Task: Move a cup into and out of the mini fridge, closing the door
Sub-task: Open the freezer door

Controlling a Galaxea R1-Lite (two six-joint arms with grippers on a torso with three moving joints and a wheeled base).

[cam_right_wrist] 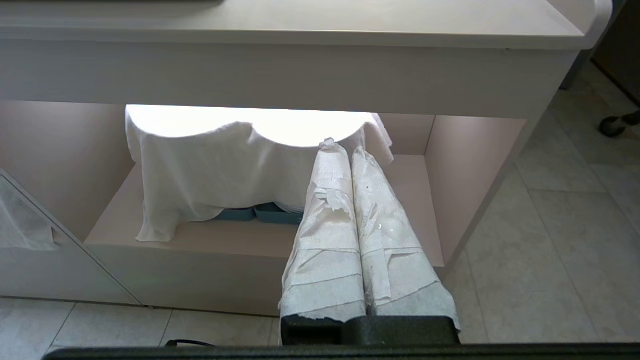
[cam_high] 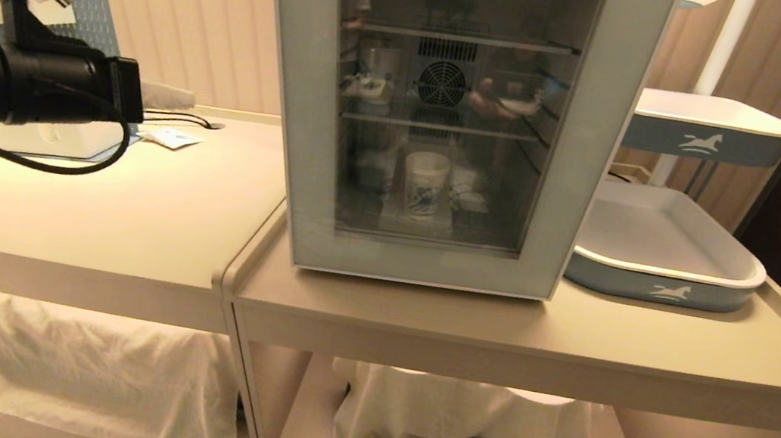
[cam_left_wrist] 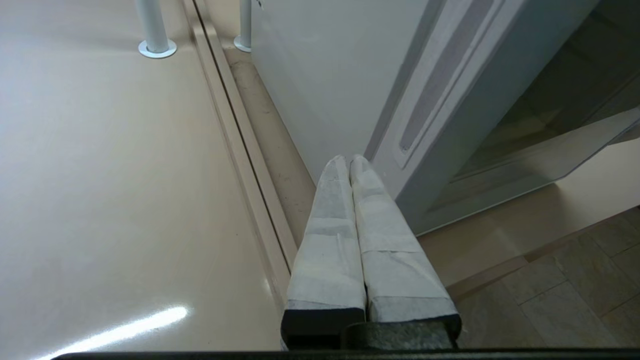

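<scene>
I see the door [cam_high: 451,117] shut on the mini fridge [cam_left_wrist: 320,85], with the cup [cam_high: 425,183] upright on the fridge's lowest shelf behind the glass. My left gripper [cam_left_wrist: 349,162] is clenched empty beside the fridge's left wall. My right gripper [cam_right_wrist: 345,147] is clenched, empty, below the counter [cam_high: 544,324] bearing the fridge.

Mini fridge [cam_high: 450,120] smooth white casing, door [cam_high: 285,97] matt light-grey frame around dark tinted glass, wire shelves inside, cup [cam_high: 425,183] paper, counter [cam_high: 131,213] smooth beige with soft sheen, gripper fingers [cam_left_wrist: 345,235] wrapped in rough white tape, white cloth [cam_high: 93,376] crumpled below, tray [cam_high: 669,250] glossy plastic
</scene>
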